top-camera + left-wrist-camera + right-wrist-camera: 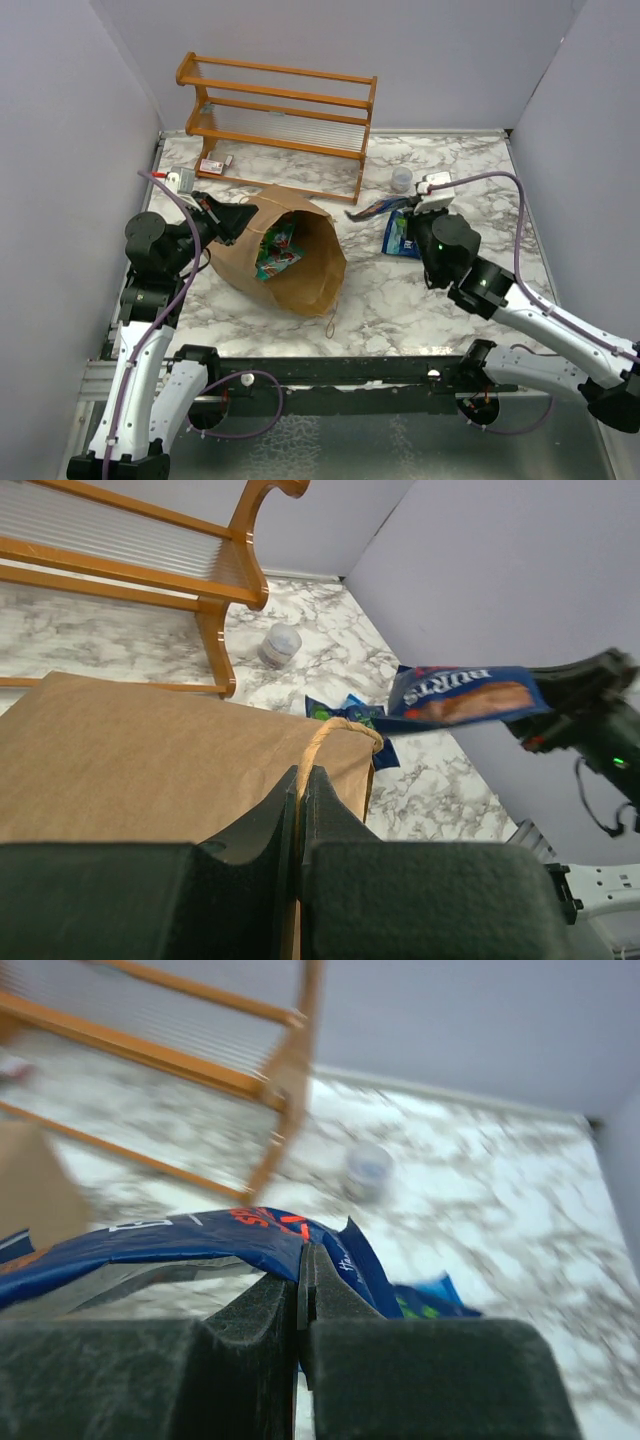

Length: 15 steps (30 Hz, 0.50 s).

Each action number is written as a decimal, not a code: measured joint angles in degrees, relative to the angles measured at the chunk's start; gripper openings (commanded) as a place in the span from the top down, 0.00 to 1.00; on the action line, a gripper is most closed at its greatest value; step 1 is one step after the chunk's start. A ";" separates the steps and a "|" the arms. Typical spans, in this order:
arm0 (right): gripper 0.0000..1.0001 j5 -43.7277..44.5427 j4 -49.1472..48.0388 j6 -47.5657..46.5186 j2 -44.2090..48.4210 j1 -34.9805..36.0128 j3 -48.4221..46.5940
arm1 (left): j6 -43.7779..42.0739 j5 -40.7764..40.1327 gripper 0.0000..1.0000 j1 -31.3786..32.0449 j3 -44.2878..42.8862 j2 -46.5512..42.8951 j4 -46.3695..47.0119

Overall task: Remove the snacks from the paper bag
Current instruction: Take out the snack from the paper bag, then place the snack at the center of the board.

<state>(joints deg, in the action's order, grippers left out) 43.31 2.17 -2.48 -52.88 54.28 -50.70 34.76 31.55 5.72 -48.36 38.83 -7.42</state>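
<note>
The brown paper bag (pixel 300 270) lies on its side in the middle of the table, mouth open upward, with green and teal snack packets (pixel 277 250) inside. My left gripper (pixel 222 212) is shut on the bag's loop handle (pixel 330 735). My right gripper (pixel 415 203) is shut on the dark blue pouch (pixel 375 208) and holds it above the table, right of the bag; the pouch also shows in the left wrist view (pixel 465 695) and in the right wrist view (pixel 170 1250). A blue-green packet (pixel 402 236) lies on the table below it.
A wooden two-shelf rack (pixel 280 115) stands at the back. A small clear cup (pixel 401 179) sits to its right. A red-and-white flat packet (pixel 213 165) lies under the rack's left end. Grey walls close in both sides.
</note>
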 measured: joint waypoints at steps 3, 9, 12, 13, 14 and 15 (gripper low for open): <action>0.98 -2.36 4.28 6.03 -1.90 -9.53 2.56 | -0.04 -0.02 1.00 0.00 0.00 0.15 -0.33; 0.98 -12.26 10.62 20.63 -2.64 -22.25 6.49 | -0.04 -0.04 1.00 0.00 0.00 0.33 -0.68; 0.98 -18.69 10.67 27.47 -2.62 -24.35 11.10 | -0.04 -0.04 1.00 0.00 0.00 0.52 -0.59; 0.98 -21.00 10.58 29.62 -2.62 -25.11 13.11 | -0.02 -0.02 1.00 0.00 0.00 0.63 -0.57; 0.98 -22.27 10.67 30.99 -2.62 -25.70 14.67 | -0.02 -0.02 1.00 0.00 0.00 0.70 -0.59; 0.98 -23.45 10.58 32.33 -2.62 -26.69 16.20 | -0.04 -0.02 1.00 0.00 0.00 0.74 -0.59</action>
<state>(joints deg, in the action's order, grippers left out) 19.86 12.75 29.85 -55.51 27.59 -34.50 34.72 31.53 5.72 -48.36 39.57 -8.01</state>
